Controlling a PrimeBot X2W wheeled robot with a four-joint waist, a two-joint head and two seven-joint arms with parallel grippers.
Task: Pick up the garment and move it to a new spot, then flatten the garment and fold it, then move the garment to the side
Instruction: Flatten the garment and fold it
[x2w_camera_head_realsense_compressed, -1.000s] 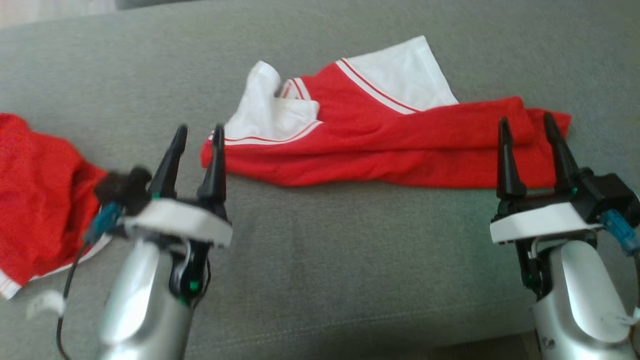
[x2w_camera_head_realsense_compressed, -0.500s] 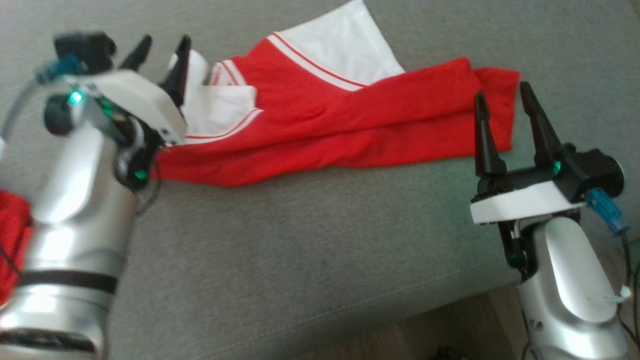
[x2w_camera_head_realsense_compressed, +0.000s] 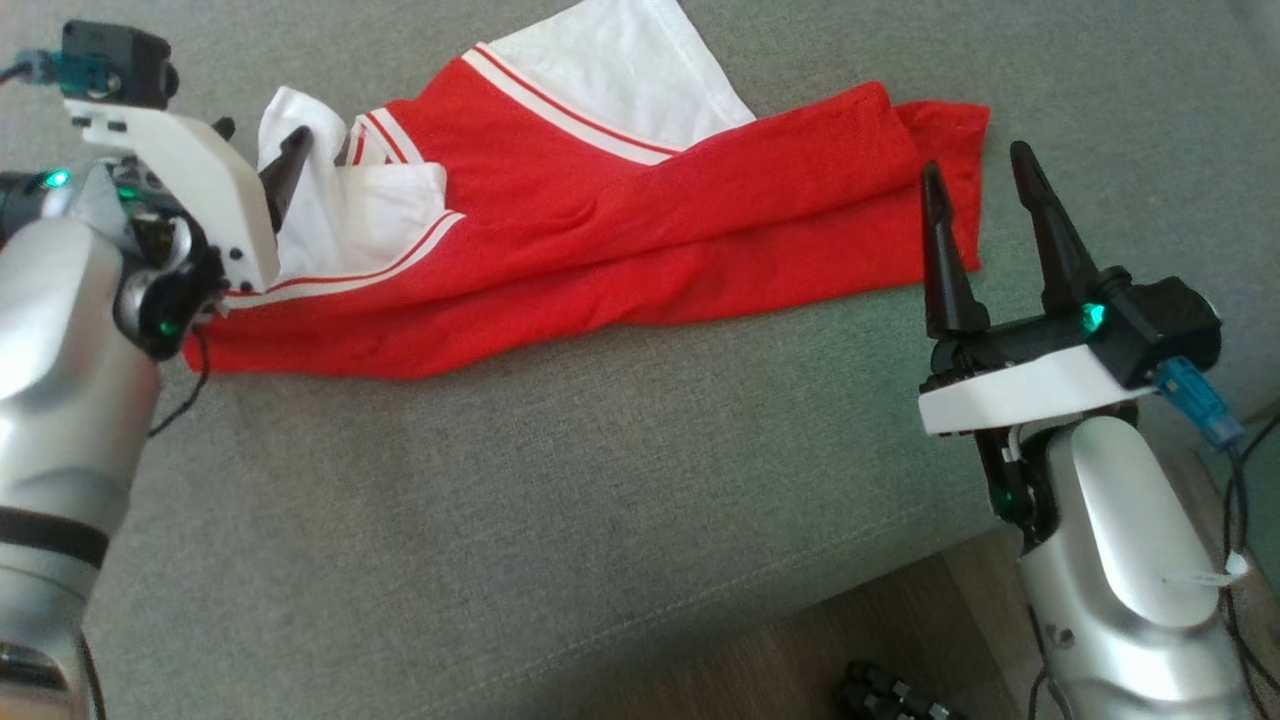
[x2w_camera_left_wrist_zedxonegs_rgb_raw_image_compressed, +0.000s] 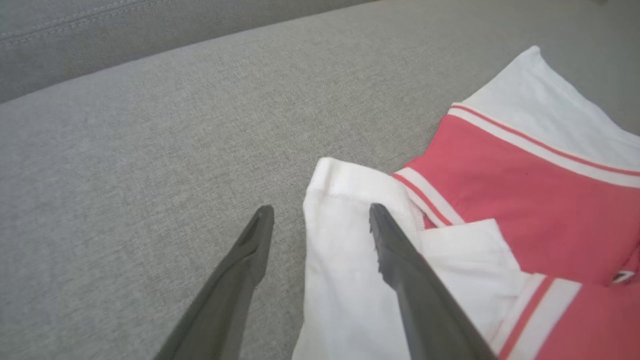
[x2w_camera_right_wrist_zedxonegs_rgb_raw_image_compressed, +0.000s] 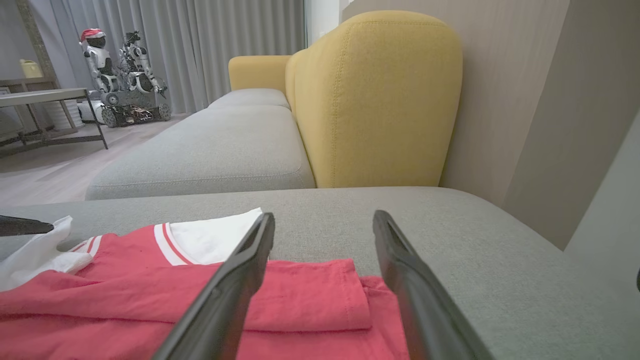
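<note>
Garment (x2w_camera_head_realsense_compressed: 600, 240) lies rumpled on sofa (x2w_camera_head_realsense_compressed: 560, 480); left pincer (x2w_camera_left_wrist_zedxonegs_rgb_raw_image_compressed: 321, 209) wide, astride white sleeve (x2w_camera_left_wrist_zedxonegs_rgb_raw_image_compressed: 345, 260) edge (likely grab point), right pincer (x2w_camera_head_realsense_compressed: 975, 162) wide by red hem (x2w_camera_right_wrist_zedxonegs_rgb_raw_image_compressed: 350, 300), both empty, set to lift both ends

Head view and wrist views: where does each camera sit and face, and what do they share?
Head view: on the head, looking down at the garment on the grey sofa; left gripper and right gripper show.
Left wrist view: along the left fingers, toward the white sleeve.
Right wrist view: along the right fingers, toward a yellow backrest.
Shared: the garment.
</note>
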